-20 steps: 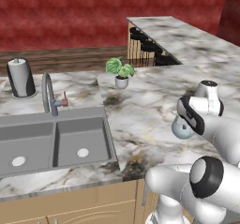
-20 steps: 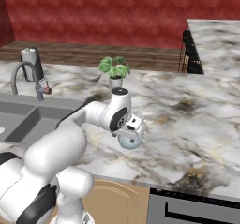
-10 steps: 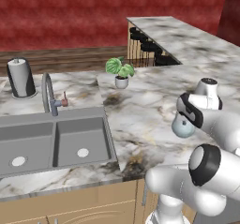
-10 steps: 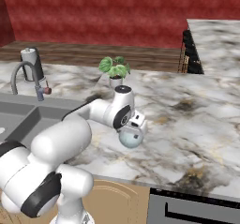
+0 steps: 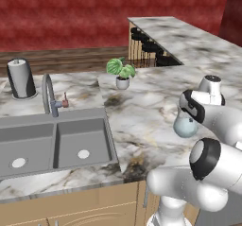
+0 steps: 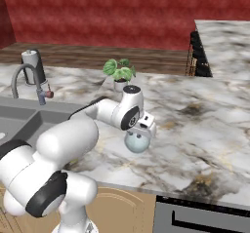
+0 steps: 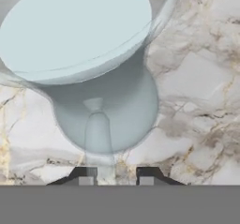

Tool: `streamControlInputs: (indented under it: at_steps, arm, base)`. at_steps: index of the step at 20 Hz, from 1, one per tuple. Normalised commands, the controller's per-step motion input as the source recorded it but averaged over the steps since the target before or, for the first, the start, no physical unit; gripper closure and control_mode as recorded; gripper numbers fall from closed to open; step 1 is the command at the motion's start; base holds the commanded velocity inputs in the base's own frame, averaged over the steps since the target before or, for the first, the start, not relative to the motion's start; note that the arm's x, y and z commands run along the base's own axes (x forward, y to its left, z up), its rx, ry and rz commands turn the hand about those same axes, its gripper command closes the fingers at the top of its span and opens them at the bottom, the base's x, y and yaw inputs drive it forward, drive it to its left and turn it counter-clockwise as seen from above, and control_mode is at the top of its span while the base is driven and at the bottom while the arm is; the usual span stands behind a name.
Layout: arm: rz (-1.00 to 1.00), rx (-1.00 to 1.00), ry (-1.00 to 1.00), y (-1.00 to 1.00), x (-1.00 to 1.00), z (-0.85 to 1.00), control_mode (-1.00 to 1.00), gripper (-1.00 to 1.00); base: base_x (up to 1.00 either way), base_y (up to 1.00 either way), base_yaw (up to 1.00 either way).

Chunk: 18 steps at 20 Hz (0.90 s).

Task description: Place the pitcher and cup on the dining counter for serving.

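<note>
The pale blue-grey pitcher (image 7: 101, 78) hangs just over the marble kitchen counter (image 5: 142, 111) to the right of the sink. From above I look into its flared rim, its handle running down between my fingertips. My gripper (image 7: 117, 174) is shut on that handle. From the base, the pitcher (image 5: 185, 126) (image 6: 137, 142) sits right under the hand, and the gripper (image 6: 143, 128) comes at it from the left. The dining counter (image 5: 179, 31) (image 6: 224, 37) lies far back with black stools (image 5: 146, 44) along it. The green cup is out of view.
A potted plant (image 5: 122, 71) (image 6: 118, 73) stands on the counter behind the pitcher. The double sink (image 5: 52, 140) with its faucet (image 5: 49, 95) lies to the left, a paper towel roll (image 5: 20, 78) beyond it. A dark oven front (image 6: 205, 217) sits below the counter edge.
The pitcher stays in the gripper at almost the same spot, a touch higher. The arm's lower links have swung and shifted their pose.
</note>
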Motion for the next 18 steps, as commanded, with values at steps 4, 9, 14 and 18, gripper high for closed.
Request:
streamControlInputs:
  at_steps: [4,9,14,18]
  arm:
    - [0.0,0.0,-0.17,0.0,-0.08,0.0,-1.0,1.0]
    - [0.0,0.0,-0.36,0.01,-0.32,0.13,-1.0,1.0]
    - [-0.01,0.0,-0.47,0.08,-0.4,0.47,-1.0,1.0]
    - [-0.02,0.0,-0.42,0.12,-0.52,0.79,-1.0,1.0]
  base:
    - [0.0,0.0,0.0]
    - [0.0,0.0,0.0]
    - [0.0,0.0,0.0]
    - [0.0,0.0,0.0]
